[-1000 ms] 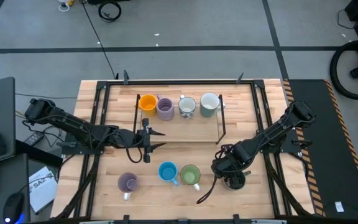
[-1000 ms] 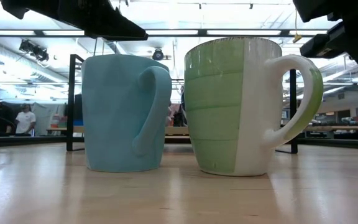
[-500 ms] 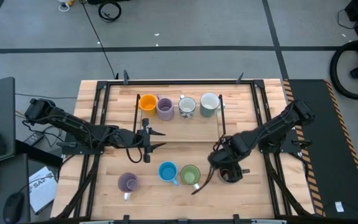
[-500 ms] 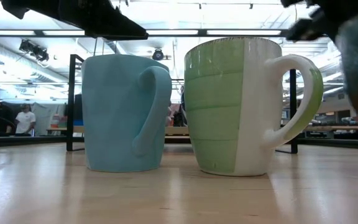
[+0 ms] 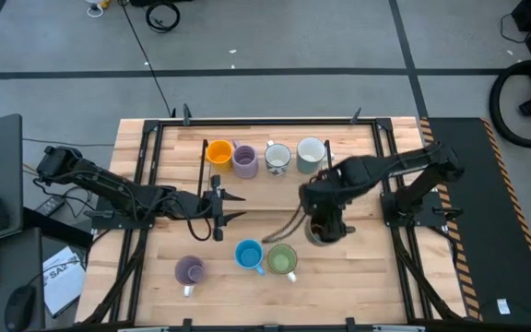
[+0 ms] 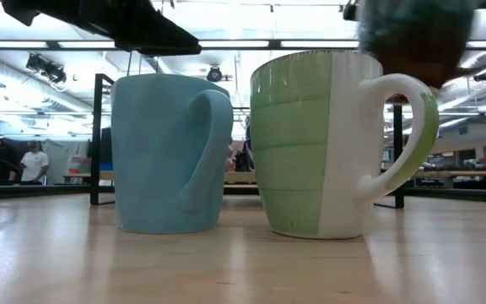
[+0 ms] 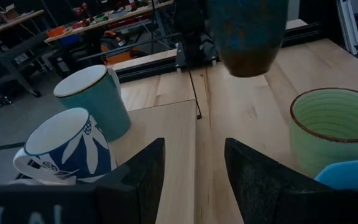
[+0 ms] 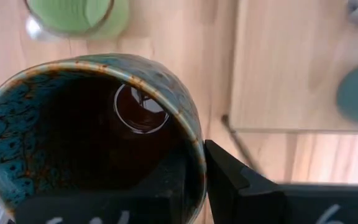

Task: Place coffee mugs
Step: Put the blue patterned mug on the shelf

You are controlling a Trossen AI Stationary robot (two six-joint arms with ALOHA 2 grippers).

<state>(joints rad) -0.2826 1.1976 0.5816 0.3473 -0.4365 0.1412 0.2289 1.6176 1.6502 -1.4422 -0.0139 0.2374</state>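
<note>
My right gripper (image 5: 322,218) is shut on the blue-green mug (image 5: 324,230), whose glaze is brown toward the base, and holds it above the table just right of the rack's near right corner. The mug shows high up in the low view (image 6: 420,34) and in the left wrist view (image 7: 247,34). Orange (image 5: 218,152), lavender (image 5: 244,161), white patterned (image 5: 277,159) and pale grey (image 5: 310,154) mugs stand in a row on the raised board. A second lavender (image 5: 189,271), a blue (image 5: 249,255) and a green mug (image 5: 282,260) stand on the table. My left gripper (image 5: 224,207) waits open at the board's near left. My right gripper pinches the blue-green mug's wall at the rim (image 8: 194,155), one finger inside the cup and one finger (image 8: 229,180) outside. The mug is lifted clear of the table, above and behind the green mug (image 6: 336,143), and hangs roughly upright with its mouth up.
The raised wooden board (image 5: 265,189) with a black frame fills the table's far middle. Black rails (image 5: 146,184) run along the table's sides. There is bare wood on the board near of the mug row and on the table's near right (image 5: 358,277).
My right gripper has carried the blue-green mug from the table's near right toward the left and far edges. The mug has risen off the wood and now hangs beside the board's near right corner. My left gripper has kept still.
</note>
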